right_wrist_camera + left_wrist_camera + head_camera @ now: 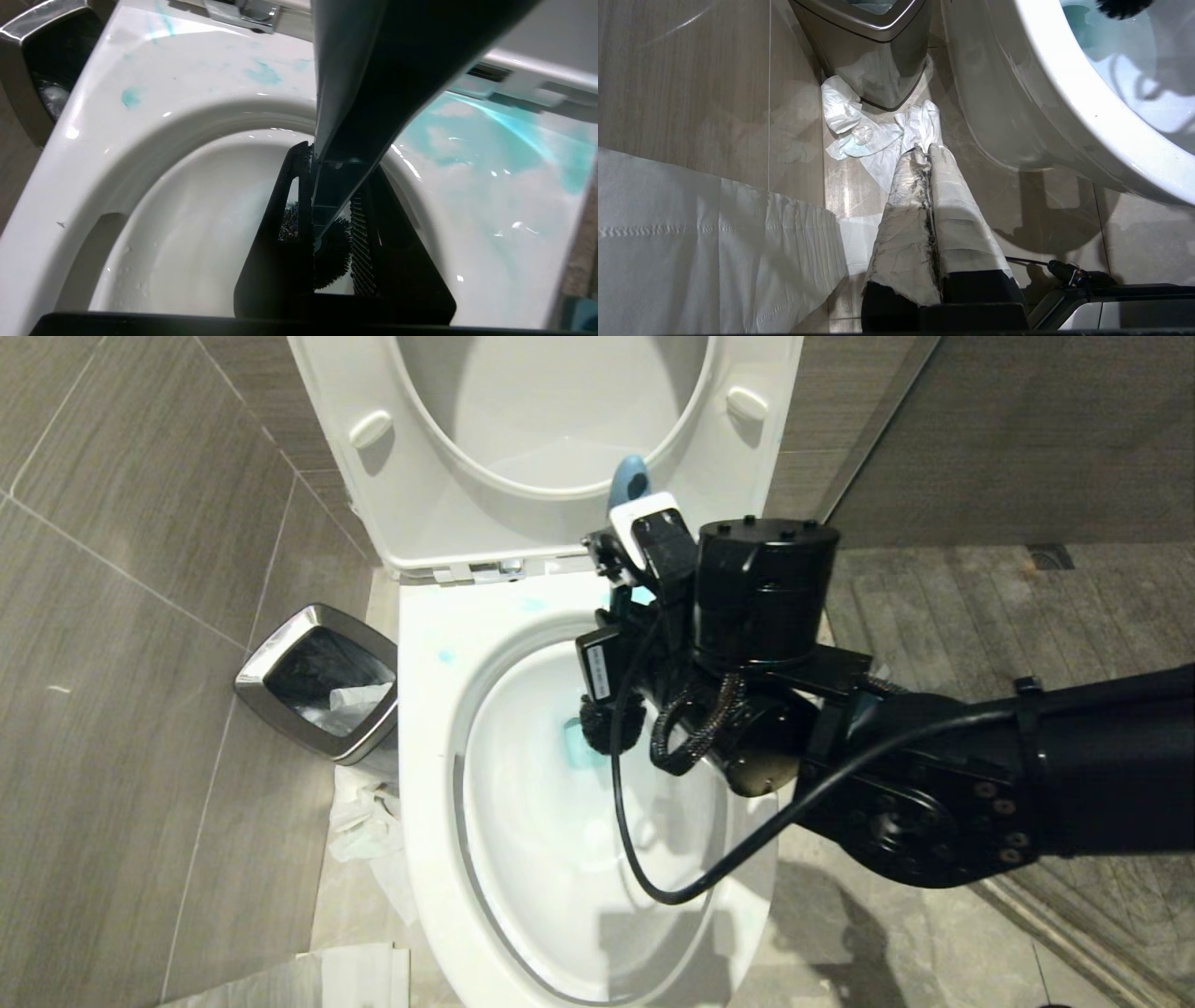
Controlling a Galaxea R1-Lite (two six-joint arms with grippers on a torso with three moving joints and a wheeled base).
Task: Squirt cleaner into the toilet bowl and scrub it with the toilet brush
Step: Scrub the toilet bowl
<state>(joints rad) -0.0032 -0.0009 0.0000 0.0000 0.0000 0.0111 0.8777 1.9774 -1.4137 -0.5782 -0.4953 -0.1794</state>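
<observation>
The right gripper point(327, 196) reached over the large glossy white oval porcelain toilet bowl point(425, 784) from the robot's right side. Its two black fingers point(275, 242) were pinched on the long slim grey handle of the toilet brush point(355, 107), which ran between them down into the bowl. The round black bristle head point(611, 723) of the brush sat inside the bowl, against the inner wall near the back, beside a patch of bright turquoise-blue cleaner point(579, 747). The curved light-blue end of the handle point(630, 478) stood up above the wrist, in front of the raised white seat point(560, 429).

More of the cleaner lay as pale blue smears on the wide flat rim point(264, 74) near the hinge and on the right side of the bowl.

The left gripper point(927, 154) was held beside the bowl, well above the floor, its two white-wrapped fingers point(906, 224) pressed together and holding nothing. Crumpled white paper point(864, 135) lay on the tiles beyond it, next to the chrome-rimmed square waste bin point(322, 681).
</observation>
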